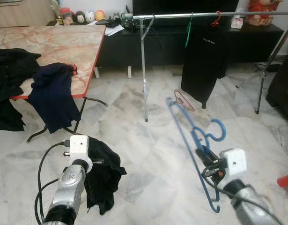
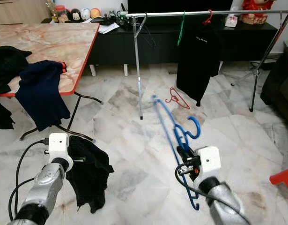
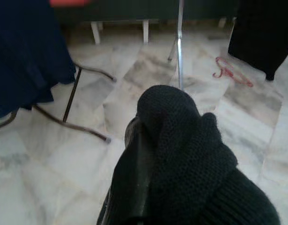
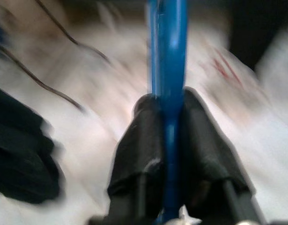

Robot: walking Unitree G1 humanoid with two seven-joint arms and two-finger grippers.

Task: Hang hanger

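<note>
A blue hanger (image 1: 190, 136) is held low over the floor, its hook (image 1: 217, 129) curling up toward the clothes rail (image 1: 214, 15). My right gripper (image 1: 205, 157) is shut on the hanger's bar, as the right wrist view shows with both fingers (image 4: 144, 140) pressed against the blue bar (image 4: 168, 70). My left gripper (image 1: 98, 161) is shut on a black garment (image 1: 102, 178) that droops from it; in the left wrist view the knitted black garment (image 3: 190, 159) covers the fingers. On the rail hang a black shirt (image 1: 204, 61) on a red hanger (image 1: 215, 19), a green hanger (image 1: 188, 28) and a dark hanger (image 1: 151, 30).
A red hanger (image 1: 183, 99) lies on the marble floor beneath the rail. The marble-topped folding table (image 1: 55, 47) at left carries a navy garment (image 1: 52, 96) and black clothes (image 1: 10, 70). A dark TV cabinet (image 1: 181, 42) stands behind the rail. Something red (image 1: 285, 180) is at the right edge.
</note>
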